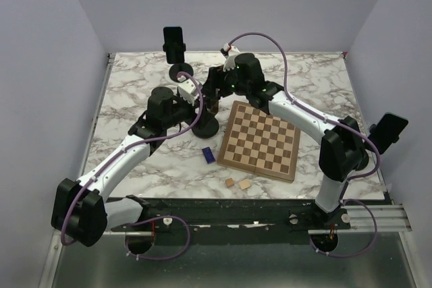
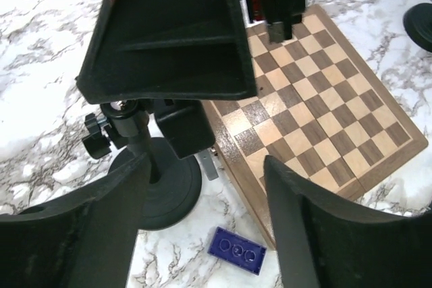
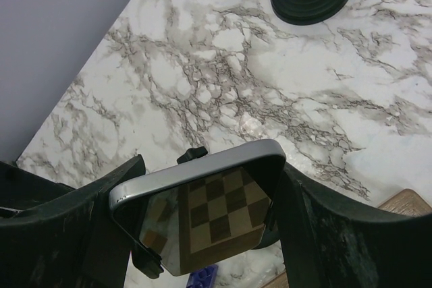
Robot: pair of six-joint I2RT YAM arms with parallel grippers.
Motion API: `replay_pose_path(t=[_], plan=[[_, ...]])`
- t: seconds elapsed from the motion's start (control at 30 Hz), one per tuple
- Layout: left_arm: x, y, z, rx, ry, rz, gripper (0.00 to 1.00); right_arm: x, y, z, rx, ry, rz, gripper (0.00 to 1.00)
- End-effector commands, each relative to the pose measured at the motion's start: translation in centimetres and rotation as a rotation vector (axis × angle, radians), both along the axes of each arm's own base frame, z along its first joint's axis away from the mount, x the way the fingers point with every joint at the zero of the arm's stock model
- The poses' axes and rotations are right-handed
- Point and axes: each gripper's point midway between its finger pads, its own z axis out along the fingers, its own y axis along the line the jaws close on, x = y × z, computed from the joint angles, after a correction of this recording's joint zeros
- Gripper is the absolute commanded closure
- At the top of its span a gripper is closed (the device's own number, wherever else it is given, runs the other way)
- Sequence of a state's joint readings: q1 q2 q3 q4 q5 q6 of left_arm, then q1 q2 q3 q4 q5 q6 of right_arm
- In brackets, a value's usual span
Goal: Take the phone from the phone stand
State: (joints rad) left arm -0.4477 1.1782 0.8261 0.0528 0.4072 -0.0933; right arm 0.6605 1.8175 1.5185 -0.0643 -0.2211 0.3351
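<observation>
Marble tabletop (image 1: 128,92) fills the overhead view. Only this view shows both arms meeting near the centre, a chessboard (image 1: 260,141) to their right, two small wooden blocks (image 1: 237,183) near the front edge, and a second stand (image 1: 179,65) at the back carrying a dark slab. From up there the phone is buried under the arms and cannot be picked out.

The right wrist camera supplies what the overhead lacks. The phone (image 3: 202,217) is silver-edged, its glass mirrors the chequered board, and it lies tilted across the gap of the right claw (image 3: 210,163). That claw stands wide and the phone fills the gap. Its two upper corners meet the fingers (image 3: 67,234) on either side, so it reads as clasped across its width. The phone's lower end is in frame.

The left wrist camera shows the phone stand (image 2: 165,193): round base, stem, side knob and the big black back of its cradle, which blocks the phone completely. The left claw (image 2: 206,163) is spread wide either side of the stem, apparently touching nothing. A blue brick (image 2: 236,251) lies near the base, by the chessboard's corner. No view settles whether the phone sits in the cradle or hangs clear of it.
</observation>
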Motion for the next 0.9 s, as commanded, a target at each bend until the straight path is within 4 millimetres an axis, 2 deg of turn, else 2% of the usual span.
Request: replay_pose_path(t=[0.0,0.17,0.43,0.57,0.67,0.8,0.87], plan=[[1.7,0.4,0.9,0.001,-0.006,0.092,0.3,0.5,0.5,2.3,0.036,-0.036,-0.047,0.99],[2.7,-0.1,1.3,-0.026,0.007,0.109,0.45,0.2,1.0,2.1,0.022,-0.043,-0.051,0.99],[3.1,-0.2,0.7,-0.02,0.047,0.122,0.47,0.0,1.2,2.4,0.012,-0.064,-0.103,0.99],[3.2,-0.1,0.2,-0.006,0.065,0.138,0.57,0.1,1.3,2.6,0.012,-0.07,-0.136,0.99],[3.3,0.0,-0.1,0.001,0.077,0.152,0.62,0.6,0.6,2.9,0.012,-0.08,-0.19,0.99],[3.4,0.0,-0.2,0.001,0.084,0.158,0.76,0.9,0.3,3.0,0.001,-0.085,-0.237,0.99],[3.4,-0.2,-0.3,0.0,0.091,0.147,0.9,0.7,0.4,3.1,-0.006,-0.096,-0.25,1.0]])
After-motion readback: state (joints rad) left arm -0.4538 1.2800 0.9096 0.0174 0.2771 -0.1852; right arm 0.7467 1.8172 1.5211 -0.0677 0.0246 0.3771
